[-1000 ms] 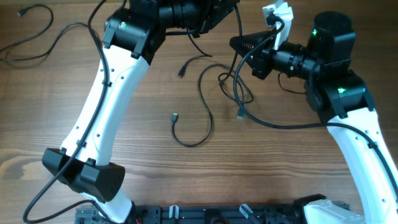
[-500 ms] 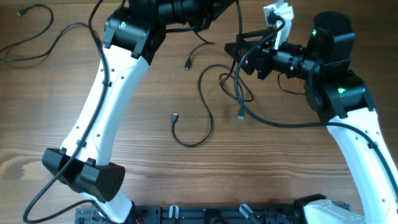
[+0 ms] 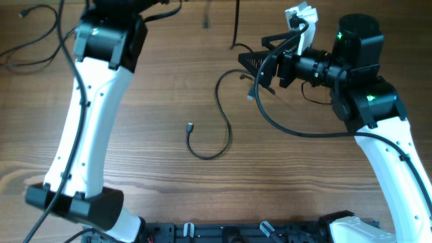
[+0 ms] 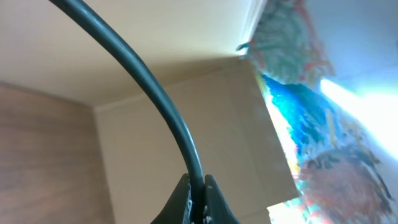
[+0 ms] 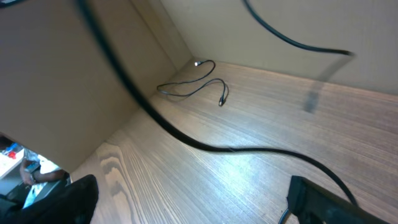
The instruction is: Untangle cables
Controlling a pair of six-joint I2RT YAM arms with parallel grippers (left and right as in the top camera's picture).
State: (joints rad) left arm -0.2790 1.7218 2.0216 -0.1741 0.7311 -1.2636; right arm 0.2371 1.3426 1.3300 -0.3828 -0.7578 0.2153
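My left gripper (image 4: 198,190) is shut on a thin black cable (image 4: 155,93), which rises between the closed fingers; in the overhead view this gripper is past the top edge. The lifted cable (image 3: 235,27) hangs at the top of the table, its plug end (image 3: 206,24) dangling. A second cable (image 3: 228,131) lies curled on the wood, its plug (image 3: 191,126) toward the front. My right gripper (image 3: 246,59) is open beside that cable's upper end and holds nothing. Its fingers (image 5: 326,202) stand wide above the cable (image 5: 217,148) on the table.
Another loose black cable (image 3: 30,30) lies at the far left corner, also visible as a small curl (image 5: 189,86) by the beige wall panel (image 5: 62,74). The left arm (image 3: 88,115) crosses the table's left half. A dark rail (image 3: 229,231) runs along the front edge.
The left arm swung up and left, lifting its cable away from the tangle and out past the top edge. The right gripper opened and let go of the cable it held.
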